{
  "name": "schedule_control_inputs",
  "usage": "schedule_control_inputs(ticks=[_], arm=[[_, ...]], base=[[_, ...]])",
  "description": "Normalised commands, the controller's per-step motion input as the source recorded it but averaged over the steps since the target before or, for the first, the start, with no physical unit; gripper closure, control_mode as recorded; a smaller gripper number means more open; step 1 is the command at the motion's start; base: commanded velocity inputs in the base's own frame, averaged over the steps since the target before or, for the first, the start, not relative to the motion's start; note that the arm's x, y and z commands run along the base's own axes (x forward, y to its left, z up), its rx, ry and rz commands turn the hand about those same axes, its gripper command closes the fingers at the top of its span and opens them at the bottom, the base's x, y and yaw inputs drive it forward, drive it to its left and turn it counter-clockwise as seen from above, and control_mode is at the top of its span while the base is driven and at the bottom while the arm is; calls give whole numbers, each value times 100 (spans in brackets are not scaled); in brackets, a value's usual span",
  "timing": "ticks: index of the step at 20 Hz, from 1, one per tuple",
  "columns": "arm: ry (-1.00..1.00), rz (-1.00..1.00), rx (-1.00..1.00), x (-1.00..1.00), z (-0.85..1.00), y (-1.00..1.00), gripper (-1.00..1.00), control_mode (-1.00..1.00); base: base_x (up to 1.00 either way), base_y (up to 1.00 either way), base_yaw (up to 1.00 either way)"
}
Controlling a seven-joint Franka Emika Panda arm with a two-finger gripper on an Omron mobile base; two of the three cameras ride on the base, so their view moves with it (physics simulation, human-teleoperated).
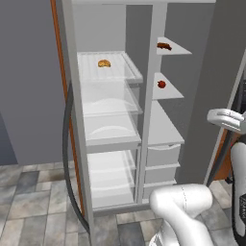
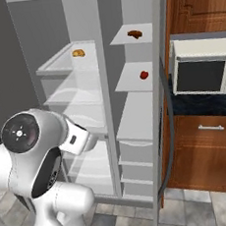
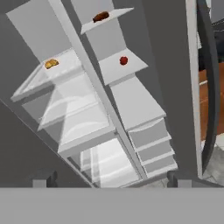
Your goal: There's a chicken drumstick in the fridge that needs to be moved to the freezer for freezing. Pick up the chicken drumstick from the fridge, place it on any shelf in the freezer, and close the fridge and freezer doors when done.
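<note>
Your gripper (image 3: 109, 179) hangs with jaws wide and empty, well back from the chicken drumstick (image 3: 101, 17) on the freezer's top shelf (image 3: 117, 15); it looks light, firm, perhaps slick, so pinch across its middle.

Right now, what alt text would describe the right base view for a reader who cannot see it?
An open grey unit: the chicken drumstick lies on the freezer's top shelf, a red fruit below it, a golden bun on a fridge glass shelf. A microwave stands right.
</note>
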Motion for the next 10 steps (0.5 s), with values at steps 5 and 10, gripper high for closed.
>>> schedule_control_inputs(ticks=[5, 10], arm=[[6, -10, 27, 0, 0, -80, -100, -100], [1, -7, 41, 0, -10, -68, -100, -100]], base=[[0, 0, 0], [0, 0, 0]])
